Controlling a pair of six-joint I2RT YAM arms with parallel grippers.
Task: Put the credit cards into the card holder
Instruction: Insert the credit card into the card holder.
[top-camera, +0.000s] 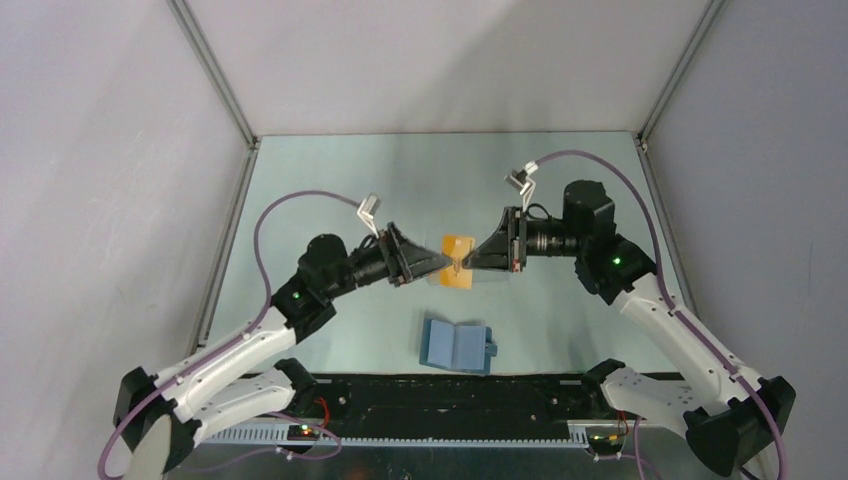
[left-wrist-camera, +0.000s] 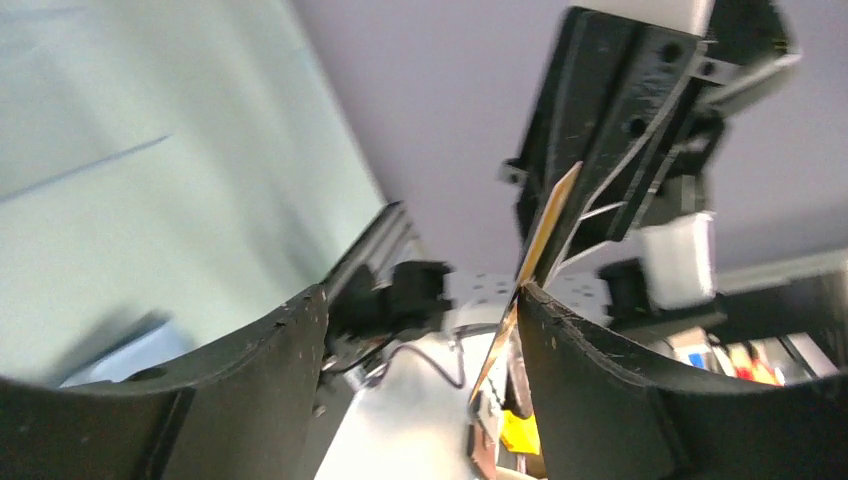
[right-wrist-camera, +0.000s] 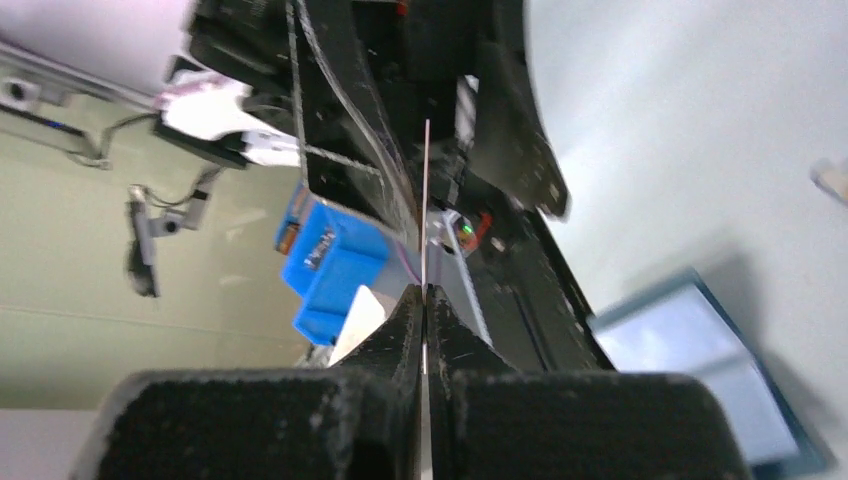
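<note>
An orange-gold credit card (top-camera: 458, 250) is held in the air over the middle of the table between both grippers. My right gripper (top-camera: 470, 261) is shut on its right edge; in the right wrist view (right-wrist-camera: 425, 292) the card (right-wrist-camera: 427, 200) shows edge-on between the closed fingers. My left gripper (top-camera: 446, 265) is open around the card's left edge. In the left wrist view (left-wrist-camera: 422, 295) the card (left-wrist-camera: 545, 225) lies against one finger (left-wrist-camera: 580, 370), and the other finger stands well apart. The blue card holder (top-camera: 457, 345) lies open on the table nearer the arms. It also shows in the right wrist view (right-wrist-camera: 700, 365), with its paler inside facing up.
The table (top-camera: 330, 180) is walled by grey panels at the left, right and back. A black strip (top-camera: 450, 395) with the arm bases runs along the near edge, just below the card holder.
</note>
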